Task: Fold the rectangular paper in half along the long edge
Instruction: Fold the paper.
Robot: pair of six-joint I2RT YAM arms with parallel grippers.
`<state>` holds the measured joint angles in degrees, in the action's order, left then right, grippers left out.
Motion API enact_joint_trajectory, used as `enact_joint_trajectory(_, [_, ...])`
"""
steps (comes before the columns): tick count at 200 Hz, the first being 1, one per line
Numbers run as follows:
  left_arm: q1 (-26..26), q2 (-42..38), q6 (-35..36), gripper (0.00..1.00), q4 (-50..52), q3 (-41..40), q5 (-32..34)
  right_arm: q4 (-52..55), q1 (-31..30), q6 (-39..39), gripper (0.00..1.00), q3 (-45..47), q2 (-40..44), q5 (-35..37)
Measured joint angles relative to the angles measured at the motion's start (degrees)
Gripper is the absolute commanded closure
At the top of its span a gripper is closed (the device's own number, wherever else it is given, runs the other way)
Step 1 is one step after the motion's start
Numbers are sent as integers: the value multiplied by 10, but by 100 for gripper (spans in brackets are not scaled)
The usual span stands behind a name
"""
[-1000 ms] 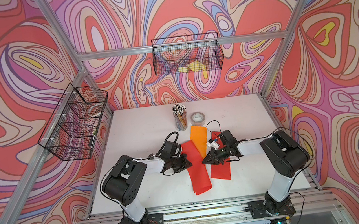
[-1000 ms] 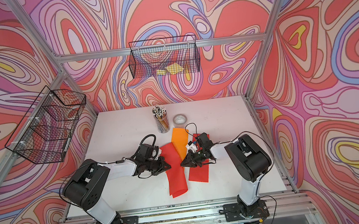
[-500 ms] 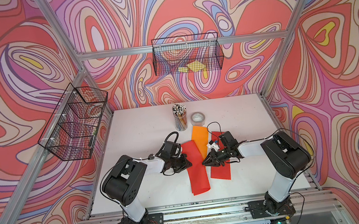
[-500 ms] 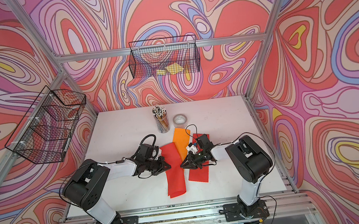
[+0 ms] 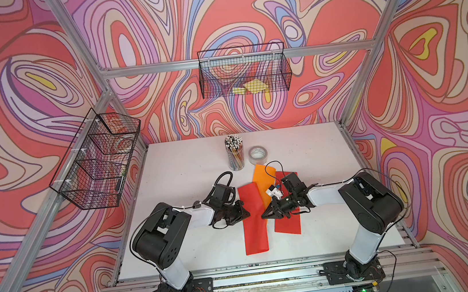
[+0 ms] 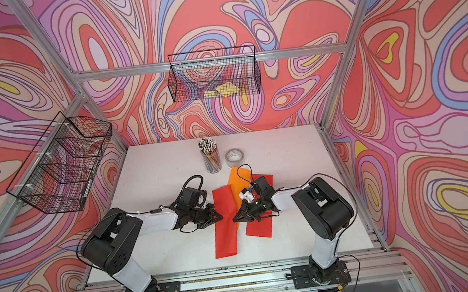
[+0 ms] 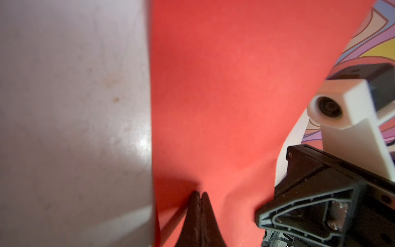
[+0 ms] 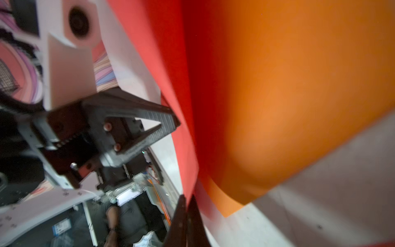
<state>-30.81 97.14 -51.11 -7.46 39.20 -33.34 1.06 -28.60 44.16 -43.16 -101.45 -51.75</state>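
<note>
Paper: red sheet (image 5: 253,225) lies centre of table (image 5: 185,173), long axis near-far, overlapping orange sheet (image 5: 261,176). Left gripper (image 5: 247,211) shut, pressing down on top of paper near left long edge; right gripper (image 5: 263,216) pinched tight on right long edge. Step, likely: creasing the fold. Next: keep running right gripper along folded edge, press crease.

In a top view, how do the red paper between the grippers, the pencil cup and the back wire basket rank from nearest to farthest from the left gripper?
From the left gripper:
1. red paper, pressed under the gripper's tip.
2. pencil cup, standing farther back.
3. back wire basket, hung high at the rear, farthest.
</note>
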Motion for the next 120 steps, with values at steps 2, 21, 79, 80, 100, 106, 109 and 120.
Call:
enact_joint_trajectory(2, [0,0,0,99,0,0,0,0,0,0,100,0,0,1])
enact_joint_trajectory(21, [0,0,1,99,0,0,0,2,-1,2,87,1,2,5])
enact_joint_trajectory(79, [0,0,1,100,0,0,0,-5,-40,23,74,19,19,25])
enact_joint_trajectory(80, [0,0,1,100,0,0,0,-5,-41,22,74,19,19,25])
enact_joint_trajectory(100, [0,0,1,100,0,0,0,-14,-59,37,90,35,31,31])
enact_joint_trajectory(106, [0,0,1,100,0,0,0,-18,-62,43,95,41,36,34])
enact_joint_trajectory(109, [0,0,1,100,0,0,0,-21,-63,42,97,44,39,34])
enact_joint_trajectory(120, [0,0,1,100,1,0,0,-25,-63,52,100,56,50,42])
